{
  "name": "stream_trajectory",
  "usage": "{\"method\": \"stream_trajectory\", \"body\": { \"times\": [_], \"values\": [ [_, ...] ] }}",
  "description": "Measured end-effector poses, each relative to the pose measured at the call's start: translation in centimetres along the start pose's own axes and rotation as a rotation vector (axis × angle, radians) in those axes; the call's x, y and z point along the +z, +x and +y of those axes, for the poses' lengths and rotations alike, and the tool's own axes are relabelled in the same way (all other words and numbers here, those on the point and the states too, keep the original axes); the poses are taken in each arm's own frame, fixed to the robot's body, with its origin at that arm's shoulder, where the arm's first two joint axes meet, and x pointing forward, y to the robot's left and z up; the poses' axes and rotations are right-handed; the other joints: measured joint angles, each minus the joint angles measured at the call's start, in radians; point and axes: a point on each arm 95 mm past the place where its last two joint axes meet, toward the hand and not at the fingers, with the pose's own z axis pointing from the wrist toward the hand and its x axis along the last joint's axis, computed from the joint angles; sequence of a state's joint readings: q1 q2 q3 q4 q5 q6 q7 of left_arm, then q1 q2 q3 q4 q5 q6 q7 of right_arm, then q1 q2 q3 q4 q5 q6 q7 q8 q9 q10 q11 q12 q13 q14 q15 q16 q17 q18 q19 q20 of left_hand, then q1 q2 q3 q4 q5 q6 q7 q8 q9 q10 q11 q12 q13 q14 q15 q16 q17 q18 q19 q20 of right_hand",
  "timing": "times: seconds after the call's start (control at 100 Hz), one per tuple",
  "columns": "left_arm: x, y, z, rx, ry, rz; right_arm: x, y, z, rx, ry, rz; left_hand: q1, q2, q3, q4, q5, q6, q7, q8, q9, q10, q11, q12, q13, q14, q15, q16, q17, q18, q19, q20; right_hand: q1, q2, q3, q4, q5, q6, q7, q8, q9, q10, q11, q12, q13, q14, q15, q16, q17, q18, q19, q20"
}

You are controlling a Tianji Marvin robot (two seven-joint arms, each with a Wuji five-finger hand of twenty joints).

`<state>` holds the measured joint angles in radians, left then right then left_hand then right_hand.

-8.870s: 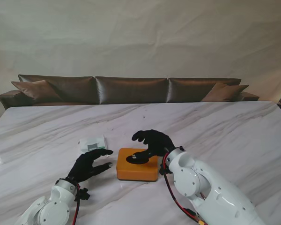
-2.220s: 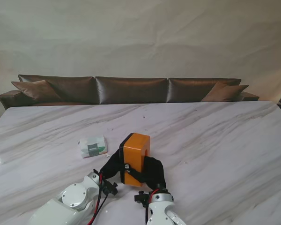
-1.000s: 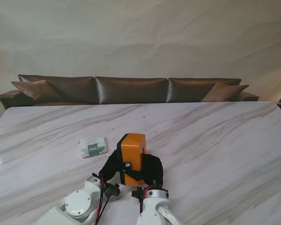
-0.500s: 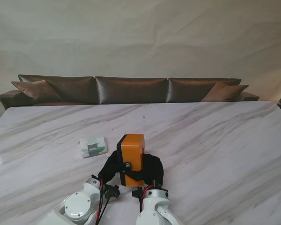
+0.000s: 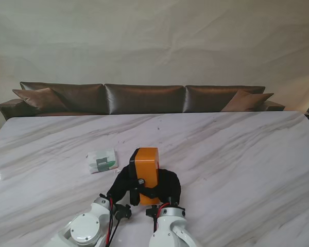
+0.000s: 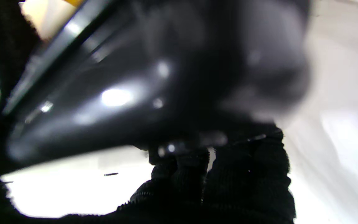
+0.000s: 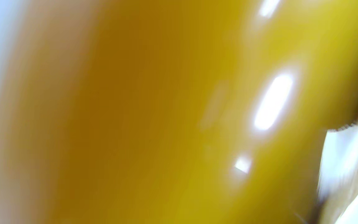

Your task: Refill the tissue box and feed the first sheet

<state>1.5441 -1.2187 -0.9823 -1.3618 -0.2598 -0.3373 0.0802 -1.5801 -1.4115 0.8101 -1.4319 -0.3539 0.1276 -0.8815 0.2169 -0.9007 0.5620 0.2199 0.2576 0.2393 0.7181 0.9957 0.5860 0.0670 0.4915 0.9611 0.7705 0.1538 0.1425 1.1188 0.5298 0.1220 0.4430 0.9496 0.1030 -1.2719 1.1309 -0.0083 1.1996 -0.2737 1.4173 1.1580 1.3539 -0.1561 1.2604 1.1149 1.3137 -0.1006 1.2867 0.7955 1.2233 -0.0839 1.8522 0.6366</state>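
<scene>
Both the left hand (image 5: pixel 122 184) and right hand (image 5: pixel 167 185) clasp the orange tissue box (image 5: pixel 146 167) upright near me — no readable label — while the tissue pack (image 5: pixel 101 160) lies on the tabletop (image 5: pixel 237 154) farther left.

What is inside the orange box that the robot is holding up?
I cannot see inside. The orange box stands on end between the left hand and right hand, closed sides showing. The tissue pack lies outside it.

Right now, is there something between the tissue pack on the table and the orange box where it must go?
Nothing visible lies on the table between the tissue pack and the orange box. The box is held on end by the left hand and right hand; whether it is open cannot be seen.
</scene>
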Motion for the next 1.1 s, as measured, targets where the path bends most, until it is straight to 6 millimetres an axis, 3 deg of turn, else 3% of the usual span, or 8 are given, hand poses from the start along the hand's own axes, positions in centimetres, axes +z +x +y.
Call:
{"method": "stream_trajectory", "body": {
  "times": [0.17, 0.86, 0.95, 1.03, 1.04, 1.06, 1.1],
  "values": [
    [-0.1, 0.1, 0.1, 0.008, 0.001, -0.005, 0.1, -0.1, 0.2, -0.003, -0.002, -0.011, 0.0, 0.0, 0.008, 0.005, 0.002, 0.0, -0.008, 0.0, 0.0, 0.0, -0.007, 0.0, 0.0, 0.0, 0.0, 0.0, 0.002, 0.0, 0.0, 0.001, 0.0, 0.0, -0.051, 0.0, 0.0, 0.0, 0.0, 0.0, 0.0, 0.0, 0.0, 0.0, 0.0, 0.0, 0.0, 0.0, 0.0, 0.0, 0.0, 0.0],
    [-0.2, 1.6, 0.1, 0.164, -0.032, -0.026, -0.3, -0.6, 1.9, -0.025, 0.089, -0.009, 0.0, -0.012, 0.008, 0.006, 0.025, 0.008, -0.008, 0.0, 0.03, 0.0, -0.007, 0.005, 0.041, -0.002, -0.001, 0.01, 0.023, 0.0, 0.0, 0.005, 0.006, 0.033, -0.038, 0.0, 0.009, 0.0, 0.0, 0.0, 0.0, 0.0, 0.026, 0.0, -0.019, 0.0, 0.0, 0.0, -0.007, 0.001, 0.0, 0.0],
    [-0.3, 1.6, -0.1, 0.176, -0.029, -0.032, -0.3, -0.6, 2.0, -0.039, 0.088, -0.008, 0.0, -0.013, 0.008, 0.019, 0.033, 0.008, -0.008, 0.0, 0.036, 0.0, -0.007, 0.006, 0.049, -0.003, -0.001, 0.016, 0.025, 0.0, 0.0, 0.005, 0.006, 0.033, -0.038, 0.0, 0.009, 0.0, 0.0, 0.0, 0.0, 0.0, 0.027, 0.0, -0.02, 0.0, 0.0, 0.0, -0.008, 0.001, 0.0, 0.0],
    [-0.5, 1.6, -0.2, 0.186, -0.029, -0.037, -0.3, -0.8, 2.1, -0.052, 0.083, -0.01, -0.002, -0.015, 0.008, 0.02, 0.04, 0.007, -0.008, 0.0, 0.036, 0.0, -0.007, 0.005, 0.051, -0.003, 0.011, 0.076, 0.026, 0.0, 0.0, 0.005, 0.044, 0.034, -0.038, 0.011, 0.009, 0.0, 0.0, 0.0, 0.0, 0.002, 0.037, 0.0, -0.023, 0.001, 0.002, 0.016, -0.011, 0.002, 0.0, 0.0],
    [-0.5, 1.6, -0.3, 0.187, -0.029, -0.038, -0.2, -0.8, 2.2, -0.054, 0.082, -0.011, -0.002, -0.015, 0.008, 0.02, 0.047, 0.007, -0.008, 0.0, 0.042, 0.001, 0.016, 0.044, 0.052, -0.002, 0.016, 0.085, 0.026, 0.0, 0.0, 0.005, 0.054, 0.034, -0.038, 0.011, 0.009, 0.0, 0.0, 0.0, 0.0, 0.003, 0.05, 0.0, -0.026, 0.003, 0.023, 0.025, -0.011, 0.002, 0.0, 0.0],
    [-0.5, 1.5, -0.3, 0.189, -0.028, -0.039, -0.2, -0.8, 2.2, -0.058, 0.079, -0.012, -0.047, -0.022, 0.008, 0.02, 0.083, 0.007, -0.003, 0.004, 0.063, 0.008, 0.113, 0.063, 0.078, 0.0, 0.126, 0.089, 0.029, 0.0, 0.005, 0.005, 0.176, 0.045, -0.034, 0.012, 0.011, 0.0, 0.0, 0.0, 0.0, 0.011, 0.059, 0.001, -0.037, 0.012, 0.038, 0.039, -0.015, 0.011, 0.01, 0.0],
    [-0.6, 1.6, -0.4, 0.192, -0.028, -0.039, -0.1, -1.1, 2.4, -0.071, 0.072, -0.018, -0.094, -0.022, 0.008, 0.021, 0.103, -0.007, 0.016, 0.013, 0.086, 0.008, 0.139, 0.071, 0.092, 0.0, 0.147, 0.092, 0.03, 0.0, 0.005, 0.005, 0.296, 0.055, -0.032, 0.012, 0.011, 0.013, 0.0, 0.0, 0.0, 0.02, 0.059, 0.0, -0.039, 0.023, 0.046, 0.043, -0.017, 0.026, 0.04, 0.001]
  ]
}}
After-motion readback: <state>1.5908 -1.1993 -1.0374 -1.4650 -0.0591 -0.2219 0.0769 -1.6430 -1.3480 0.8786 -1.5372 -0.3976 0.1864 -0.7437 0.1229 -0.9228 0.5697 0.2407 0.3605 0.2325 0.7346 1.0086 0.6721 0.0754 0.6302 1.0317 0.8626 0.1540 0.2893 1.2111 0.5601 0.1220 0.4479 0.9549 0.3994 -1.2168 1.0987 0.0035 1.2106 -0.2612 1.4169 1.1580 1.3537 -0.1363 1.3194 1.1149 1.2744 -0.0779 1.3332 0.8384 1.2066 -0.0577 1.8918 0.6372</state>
